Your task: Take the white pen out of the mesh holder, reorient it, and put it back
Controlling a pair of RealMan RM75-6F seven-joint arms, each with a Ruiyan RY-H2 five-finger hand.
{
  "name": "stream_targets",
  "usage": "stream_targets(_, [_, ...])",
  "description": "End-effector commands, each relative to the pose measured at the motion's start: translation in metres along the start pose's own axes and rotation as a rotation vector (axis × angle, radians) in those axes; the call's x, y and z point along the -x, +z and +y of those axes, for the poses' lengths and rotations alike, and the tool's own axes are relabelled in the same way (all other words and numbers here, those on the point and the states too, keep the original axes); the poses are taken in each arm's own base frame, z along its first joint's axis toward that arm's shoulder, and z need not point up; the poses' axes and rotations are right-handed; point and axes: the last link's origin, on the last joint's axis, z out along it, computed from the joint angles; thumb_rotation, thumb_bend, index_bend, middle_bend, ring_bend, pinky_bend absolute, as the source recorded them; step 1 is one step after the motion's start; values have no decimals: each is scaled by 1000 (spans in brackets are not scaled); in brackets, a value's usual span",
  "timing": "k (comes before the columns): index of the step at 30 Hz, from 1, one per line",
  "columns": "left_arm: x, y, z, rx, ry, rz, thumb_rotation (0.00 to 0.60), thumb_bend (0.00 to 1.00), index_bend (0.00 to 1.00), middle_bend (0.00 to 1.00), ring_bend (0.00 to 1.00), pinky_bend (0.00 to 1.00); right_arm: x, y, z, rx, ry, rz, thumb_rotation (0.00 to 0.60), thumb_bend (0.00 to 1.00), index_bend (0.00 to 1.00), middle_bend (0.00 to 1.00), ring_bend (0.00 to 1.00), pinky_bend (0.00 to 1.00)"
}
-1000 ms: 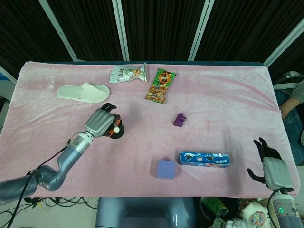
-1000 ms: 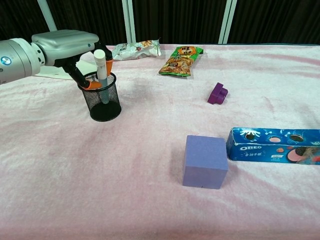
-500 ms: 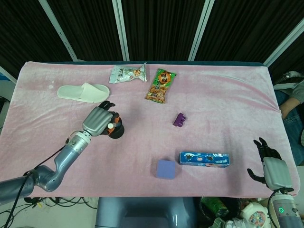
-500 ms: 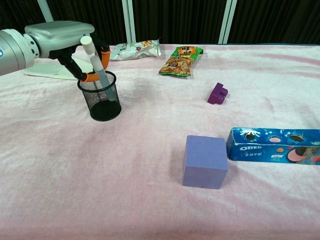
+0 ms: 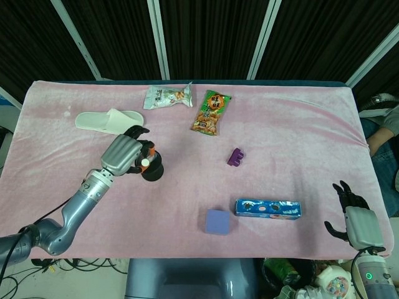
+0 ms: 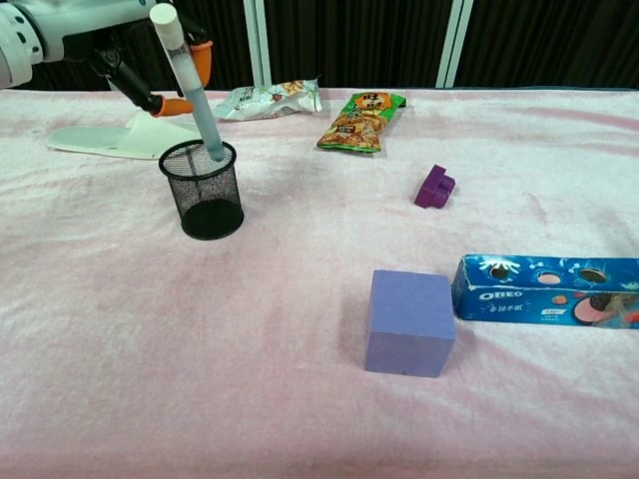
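A: Pink cloth covers the table [image 6: 300,419], dark curtains behind. What's far left?

B: White slipper [image 6: 105,140]. Next to it the left robot hand [image 5: 124,156] grips the white pen [image 6: 188,85] near its top; pen tilted, its lower tip at the rim of the black mesh holder [image 6: 203,190].

A: Middle?

B: Two snack packets at the back, white [image 6: 268,98] and green [image 6: 363,120]. Small purple block [image 6: 434,187], bigger purple cube [image 6: 408,321] in front.

A: Right side?

B: Blue Oreo box [image 6: 549,291] lying flat. Right robot hand [image 5: 356,218] above the table's corner, fingers spread, holding nothing.
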Motion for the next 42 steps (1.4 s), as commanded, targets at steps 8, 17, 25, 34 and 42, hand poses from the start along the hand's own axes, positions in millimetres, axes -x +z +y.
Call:
stream_targets(8, [-23,1,6,-12,-109,15,600,422,601,569,159,152,0,0,0,1,1,-3,600,186,0,0,158,160])
stream_targets(17, [-23,31,18,-17,-123,16,600,422,603,567,159,153,0,0,1,4,4,-6,600,186,0,0,158,169])
stream_targets(25, [-8,53,34,10,-94,44,600,422,609,568,163,157,0,1,1,5,7,-7,600,186,0,0,158,169])
stream_targets(34, [9,59,42,138,203,159,600,422,635,585,191,185,0,1,2,6,12,-9,600,186,0,0,158,169])
stream_targets(42, [14,58,45,120,58,145,600,422,639,601,195,188,0,1,1,5,11,-8,600,186,0,0,158,169])
